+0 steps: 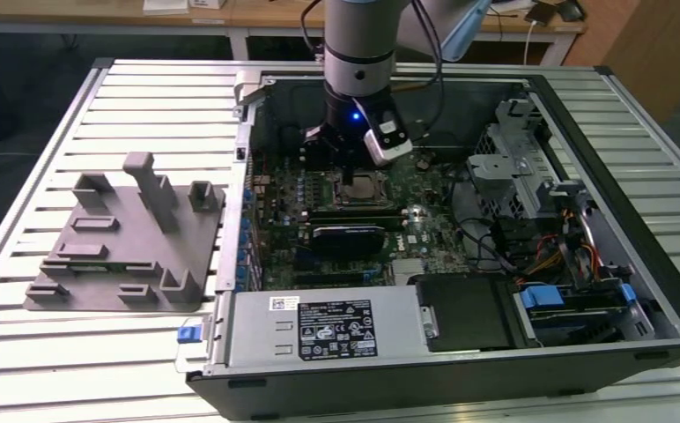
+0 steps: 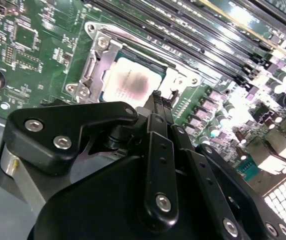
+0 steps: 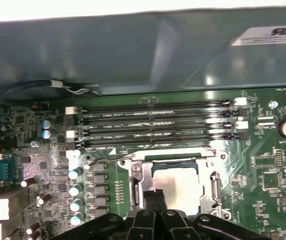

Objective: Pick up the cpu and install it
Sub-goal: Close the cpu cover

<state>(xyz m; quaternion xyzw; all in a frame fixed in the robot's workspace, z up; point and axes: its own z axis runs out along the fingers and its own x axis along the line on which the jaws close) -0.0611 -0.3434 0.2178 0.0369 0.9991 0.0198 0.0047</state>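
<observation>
Pincer (image 3: 154,193), fingers together, hangs just above the cpu (image 3: 183,184) lying in the socket (image 3: 216,186)

Robotics lab or assembly test cell. A slatted aluminium worktable (image 1: 82,370) carries an opened desktop computer case (image 1: 434,374), with a grey fixture block (image 1: 129,238) at nine o'clock of it. An industrial robot arm (image 1: 358,44) stands over the motherboard (image 1: 434,220). Wooden desks (image 1: 258,13) with cables sit at twelve o'clock — bench space, not a home.
</observation>
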